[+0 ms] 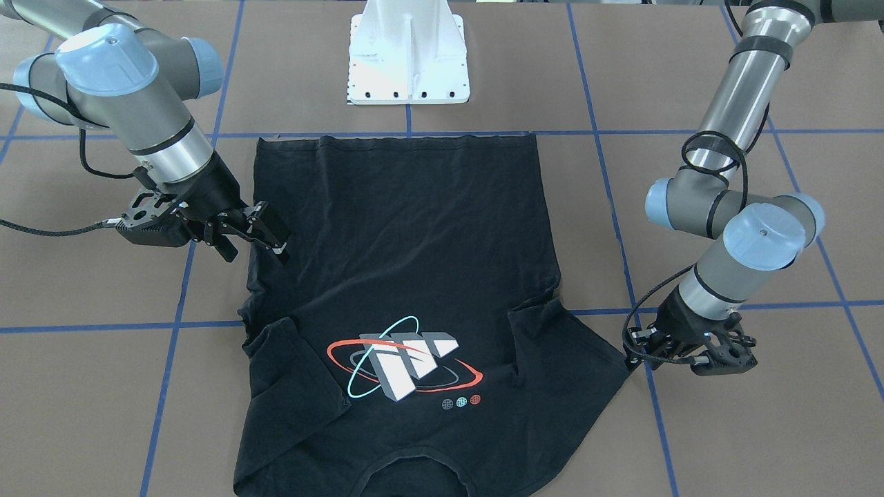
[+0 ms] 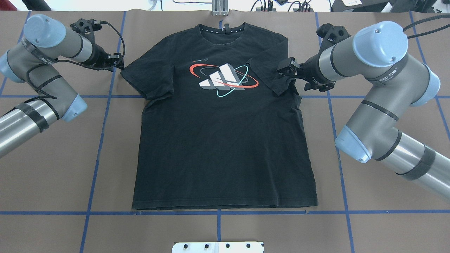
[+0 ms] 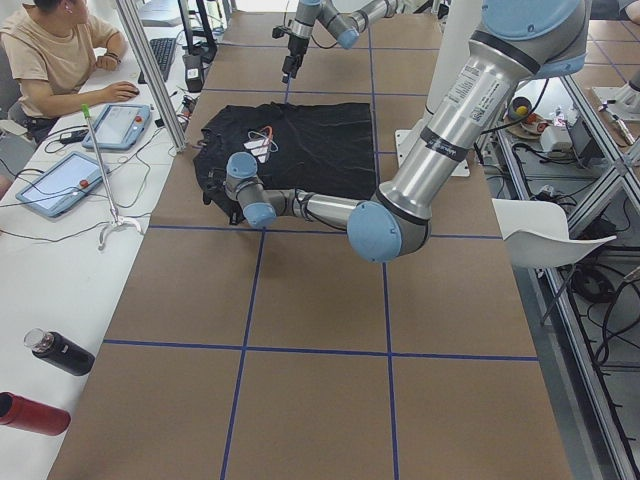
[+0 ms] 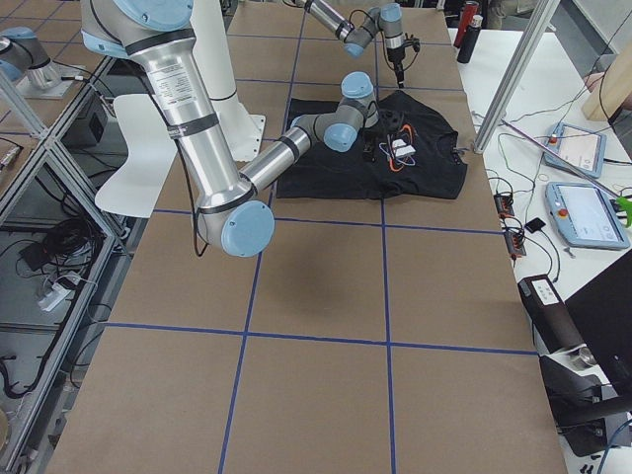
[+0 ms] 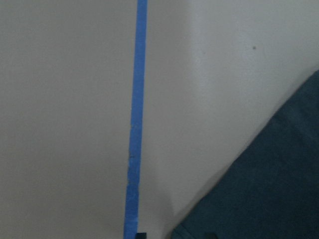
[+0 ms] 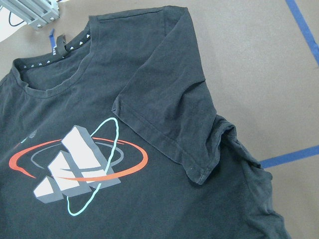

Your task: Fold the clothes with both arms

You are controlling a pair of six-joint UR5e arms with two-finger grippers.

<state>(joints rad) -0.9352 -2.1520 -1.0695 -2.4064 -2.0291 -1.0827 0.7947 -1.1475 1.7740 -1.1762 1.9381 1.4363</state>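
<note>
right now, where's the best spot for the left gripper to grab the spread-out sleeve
The sleeve hem at its outer tip, from the robot's left over the table: it lies flat, spread outward, corner pointing at the left gripper.

Robotics lab, robot arms over tape-gridded table, control tablets, aluminium framing

A white and grey three-bar emblem, ringed in red and cyan, is printed on the black short-sleeved cotton T-shirt. White lettering beginning "SEED" is carried on a black band of the silver-grey right arm; the remainder cannot be read.
</note>
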